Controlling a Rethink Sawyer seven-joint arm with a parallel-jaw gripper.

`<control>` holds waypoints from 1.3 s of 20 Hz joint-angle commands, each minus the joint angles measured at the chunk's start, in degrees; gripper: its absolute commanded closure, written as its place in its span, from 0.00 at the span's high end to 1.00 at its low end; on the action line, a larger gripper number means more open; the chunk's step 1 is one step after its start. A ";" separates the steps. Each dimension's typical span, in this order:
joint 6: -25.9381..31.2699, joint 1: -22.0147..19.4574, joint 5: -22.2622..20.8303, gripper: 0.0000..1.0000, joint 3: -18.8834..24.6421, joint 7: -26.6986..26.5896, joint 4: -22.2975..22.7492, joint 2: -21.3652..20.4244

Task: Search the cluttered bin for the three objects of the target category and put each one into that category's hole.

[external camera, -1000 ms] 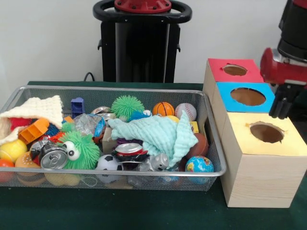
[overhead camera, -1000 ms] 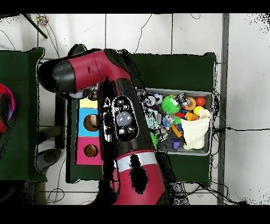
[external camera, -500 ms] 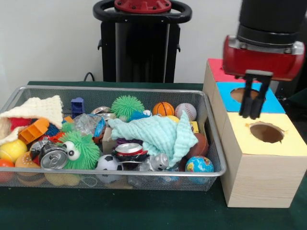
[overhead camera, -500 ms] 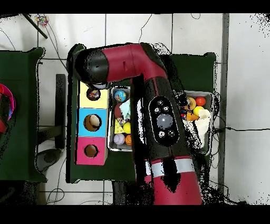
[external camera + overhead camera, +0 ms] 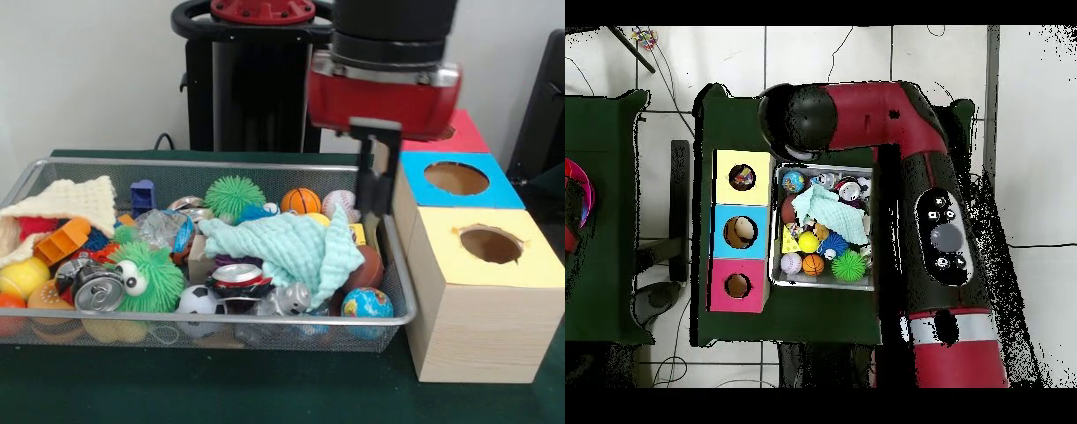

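Hovering empty over the right end of the cluttered bin [image 5: 387, 256], the gripper [image 5: 374, 190] hangs between the toys and the yellow-topped hole [image 5: 491, 245], likely lining up to search; jaws look together, holding nothing. Front view shows one crumpled wrapper [image 5: 163, 228] left of the mint cloth [image 5: 291, 247] in the bin on the bench; overhead the arm [image 5: 940, 235] hides that side, but that view shows all three holes in a row

Nothing here you can read: the crushed can [image 5: 237, 275] shows red and white print but no legible letters, the crumpled wrapper [image 5: 163, 228] is just colour smears, and the yellow box top [image 5: 488, 248] carries no label.
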 commanded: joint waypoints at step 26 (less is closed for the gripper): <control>-2.72 -7.30 -0.27 0.00 10.46 -16.42 6.47 0.34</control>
